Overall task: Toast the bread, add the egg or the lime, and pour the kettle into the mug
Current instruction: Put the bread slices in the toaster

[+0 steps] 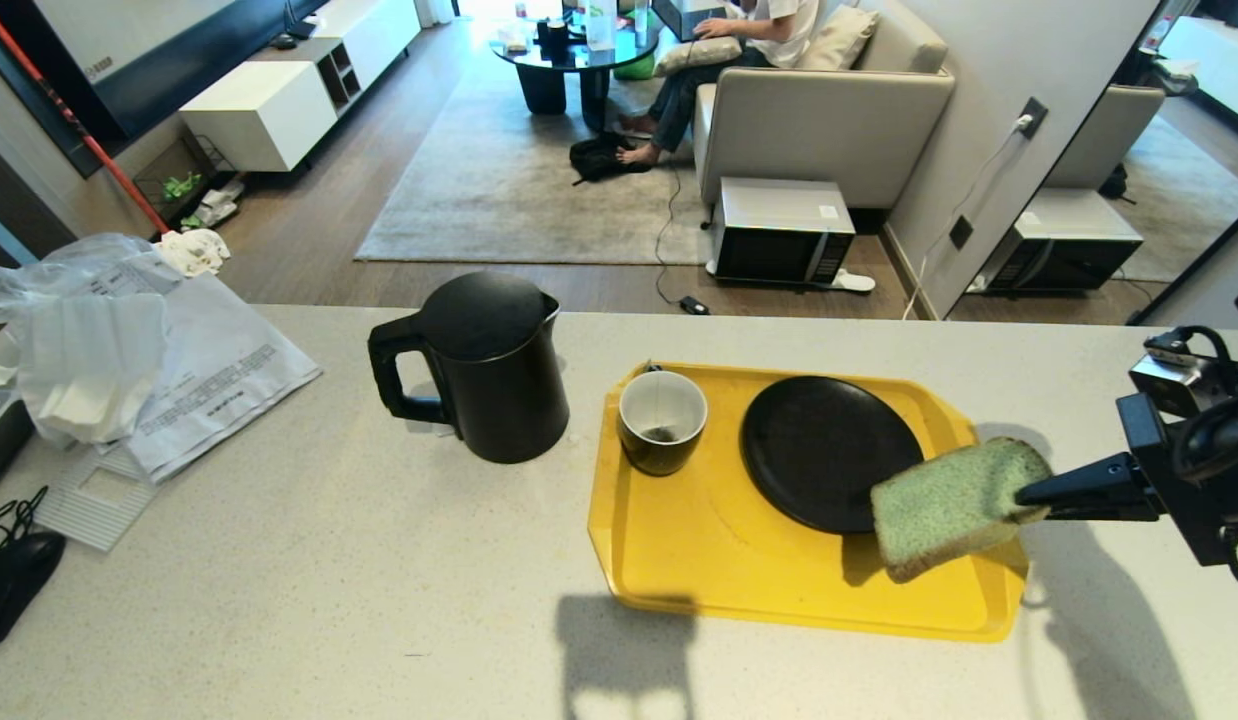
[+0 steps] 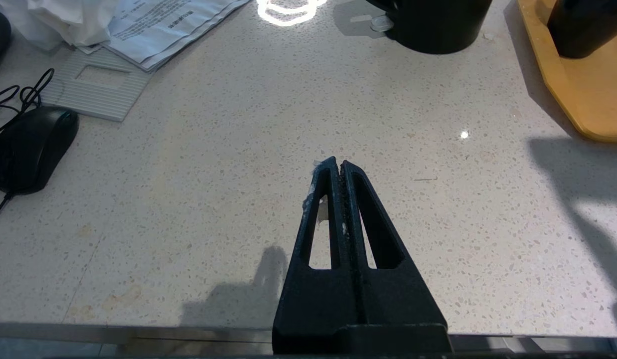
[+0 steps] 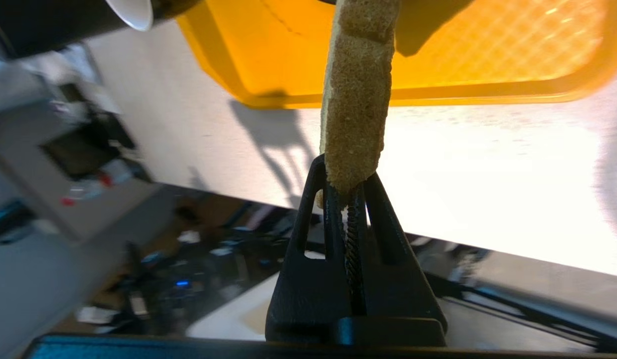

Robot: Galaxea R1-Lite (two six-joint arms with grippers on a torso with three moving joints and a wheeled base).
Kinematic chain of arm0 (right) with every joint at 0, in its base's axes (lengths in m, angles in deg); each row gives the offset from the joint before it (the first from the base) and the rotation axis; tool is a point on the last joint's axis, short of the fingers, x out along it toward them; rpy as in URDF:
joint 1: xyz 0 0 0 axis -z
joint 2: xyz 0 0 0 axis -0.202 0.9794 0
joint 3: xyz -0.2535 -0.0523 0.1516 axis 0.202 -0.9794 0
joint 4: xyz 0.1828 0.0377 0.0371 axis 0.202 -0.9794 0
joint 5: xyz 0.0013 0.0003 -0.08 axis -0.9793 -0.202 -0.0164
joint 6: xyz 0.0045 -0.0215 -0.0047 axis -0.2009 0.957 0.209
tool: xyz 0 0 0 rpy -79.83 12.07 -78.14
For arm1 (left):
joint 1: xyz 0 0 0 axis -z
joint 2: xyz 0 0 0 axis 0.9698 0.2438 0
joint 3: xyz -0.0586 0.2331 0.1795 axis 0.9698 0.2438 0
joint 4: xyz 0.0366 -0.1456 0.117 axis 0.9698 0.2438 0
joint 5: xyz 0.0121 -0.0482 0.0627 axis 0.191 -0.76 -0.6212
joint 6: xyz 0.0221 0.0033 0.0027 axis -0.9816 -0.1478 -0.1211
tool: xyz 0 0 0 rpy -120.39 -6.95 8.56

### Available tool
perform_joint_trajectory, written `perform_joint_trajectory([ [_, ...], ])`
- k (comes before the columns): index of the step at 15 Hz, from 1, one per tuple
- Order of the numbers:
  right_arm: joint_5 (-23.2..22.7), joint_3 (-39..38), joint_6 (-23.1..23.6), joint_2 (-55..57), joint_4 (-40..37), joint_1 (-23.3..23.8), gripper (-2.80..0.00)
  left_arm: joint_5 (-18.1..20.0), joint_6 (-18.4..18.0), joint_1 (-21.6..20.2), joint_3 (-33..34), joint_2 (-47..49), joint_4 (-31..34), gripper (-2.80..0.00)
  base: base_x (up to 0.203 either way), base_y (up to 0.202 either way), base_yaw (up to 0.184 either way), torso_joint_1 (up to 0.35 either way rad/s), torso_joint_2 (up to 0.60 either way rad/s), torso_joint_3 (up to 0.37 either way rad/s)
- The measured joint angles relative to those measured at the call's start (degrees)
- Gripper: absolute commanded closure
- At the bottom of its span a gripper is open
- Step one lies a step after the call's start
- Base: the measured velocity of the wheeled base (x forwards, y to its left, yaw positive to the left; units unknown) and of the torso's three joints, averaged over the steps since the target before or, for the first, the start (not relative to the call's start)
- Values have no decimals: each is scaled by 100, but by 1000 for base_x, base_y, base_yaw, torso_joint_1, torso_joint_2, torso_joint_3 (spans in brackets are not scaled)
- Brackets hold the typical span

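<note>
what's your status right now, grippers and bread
Right gripper shut on the bread, held over the yellow tray's right end beside the black plate. Left gripper shut, empty, over bare counter. Nothing blocking the plate.

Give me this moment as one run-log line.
right gripper: shut on bread, above tray edge near black plate | left gripper: shut, empty, over counter

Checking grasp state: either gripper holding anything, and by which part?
Right gripper pinches the bread by one edge, above the yellow tray. Left gripper is shut on nothing.
</note>
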Motion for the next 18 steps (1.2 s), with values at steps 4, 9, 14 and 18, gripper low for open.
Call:
perform_joint_trajectory([
  [4,1356,-11,1161,-675,-223,2,0,1,-3,0,0,0,0,0,0,0,0,0,0,0],
  [9,3063,0,2351,-1349,-224,2,0,0,-2,0,0,0,0,0,0,0,0,0,0,0],
  [14,3615,-66,2760,-2003,-229,6,0,0,-3,0,0,0,0,0,0,0,0,0,0,0],
  [18,3638,-273,3112,-2598,-230,11,0,0,-2,0,0,0,0,0,0,0,0,0,0,0],
])
